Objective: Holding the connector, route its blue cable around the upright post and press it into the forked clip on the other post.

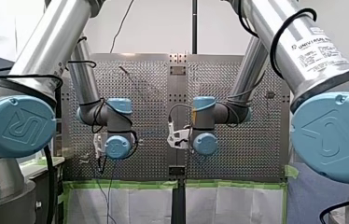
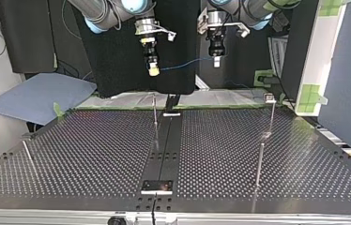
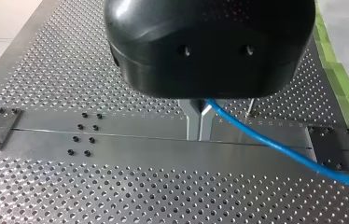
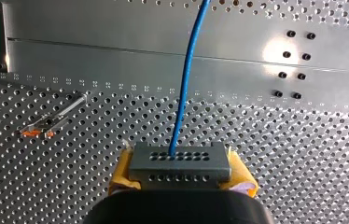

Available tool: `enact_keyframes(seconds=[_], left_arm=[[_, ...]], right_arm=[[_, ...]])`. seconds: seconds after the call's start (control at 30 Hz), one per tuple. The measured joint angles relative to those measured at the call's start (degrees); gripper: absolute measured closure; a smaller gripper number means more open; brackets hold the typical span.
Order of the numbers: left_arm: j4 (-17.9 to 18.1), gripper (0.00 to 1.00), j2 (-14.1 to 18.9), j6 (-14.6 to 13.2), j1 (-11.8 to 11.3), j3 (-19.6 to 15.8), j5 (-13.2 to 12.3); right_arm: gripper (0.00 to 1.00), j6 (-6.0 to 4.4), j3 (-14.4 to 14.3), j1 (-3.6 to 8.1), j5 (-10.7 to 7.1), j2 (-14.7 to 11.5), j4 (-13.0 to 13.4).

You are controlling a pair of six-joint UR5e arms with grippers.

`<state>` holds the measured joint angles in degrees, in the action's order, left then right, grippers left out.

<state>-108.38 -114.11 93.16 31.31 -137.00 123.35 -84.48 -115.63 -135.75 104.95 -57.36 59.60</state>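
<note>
**Two jaws, one cable, four posts**

In the top view, the nearest thing is one small dark plate (image 2: 157,186) at the near end of the plain centre strip of the bench (image 2: 94,154), just behind the near edge rail.

Four thin posts stand on the perforated plate. A leaning post (image 2: 28,152) is at the view's left and a near upright (image 2: 259,161) at its right. Further back are a centre post (image 2: 155,117) beside the strip and a headed post (image 2: 271,115) at the right. Its top is a small block, too small to tell whether it is forked. The widest open stretches lie either side of the centre post.

Farthest, both arms hang well above the post tops.

- **Right jaws:** they are closed on the one grey connector (image 4: 180,162), which is clamped between yellow pads (image 4: 125,170).
- **Left jaws:** the metal fingers (image 3: 192,122) stand almost together, pinching the cable.

The single blue cable (image 2: 187,63) leaves the connector and spans the air to the left jaws, apart from every post.

Along the far edge runs green tape (image 2: 117,105). A blue pad (image 2: 37,96) lies off the bench at the view's left, and a white panel (image 2: 316,56) stands at its right.
</note>
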Motion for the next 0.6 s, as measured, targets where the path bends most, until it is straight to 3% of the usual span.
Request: enact_keyframes(seconds=[0.43,0.6], left_arm=[[0.02,1.00,-0.02,-0.02,0.00,-0.02,-0.02],[0.22,1.00,-1.57,-0.22,-0.56,-1.23,-0.63]], right_arm=[[1.00,0.00,0.00,0.00,0.00,-0.01,0.00],[1.00,0.05,0.00,0.00,0.01,-0.12,-0.05]])
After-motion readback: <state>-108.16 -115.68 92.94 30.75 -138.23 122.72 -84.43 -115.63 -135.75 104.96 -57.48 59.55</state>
